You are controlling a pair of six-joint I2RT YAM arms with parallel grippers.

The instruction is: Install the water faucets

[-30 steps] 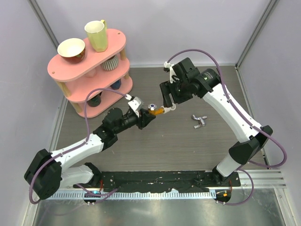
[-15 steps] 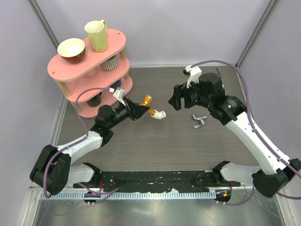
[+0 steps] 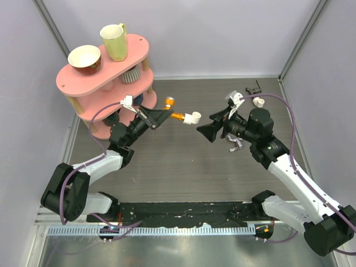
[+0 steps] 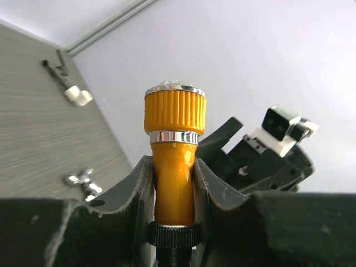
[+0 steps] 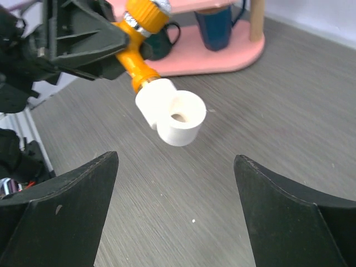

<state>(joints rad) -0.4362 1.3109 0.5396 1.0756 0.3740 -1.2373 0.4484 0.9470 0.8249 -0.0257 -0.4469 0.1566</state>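
Left gripper (image 3: pixel 158 115) pinches orange tap (image 3: pixel 173 114) in mid-air, just beside pink shelf (image 3: pixel 105 78); white fitting (image 3: pixel 193 118) sits on its end. Right gripper (image 3: pixel 207 127) spread wide, facing fitting (apart). Silver tap piece (image 3: pixel 236 146) lies below right arm.

in the left wrist view the orange tap (image 4: pixel 174 167) runs down between the clamped fingers (image 4: pixel 136 194) of the left gripper (image 4: pixel 173 158) and off the bottom edge, so its lower end and the white fitting (image 5: pixel 172 114) cannot be seen there. in the right wrist view the right gripper (image 5: pixel 175 161) shows only as two dark fingertips cut by the bottom edge, and the pink shelf (image 5: pixel 222 58) and its dark mugs (image 5: pixel 222 22) are cropped at the top. from above, the small silver piece (image 3: pixel 236 146) lies partly under the right arm (image 3: pixel 261 133), and the cups (image 3: pixel 132 75) on the shelf's lower tiers are mostly covered.
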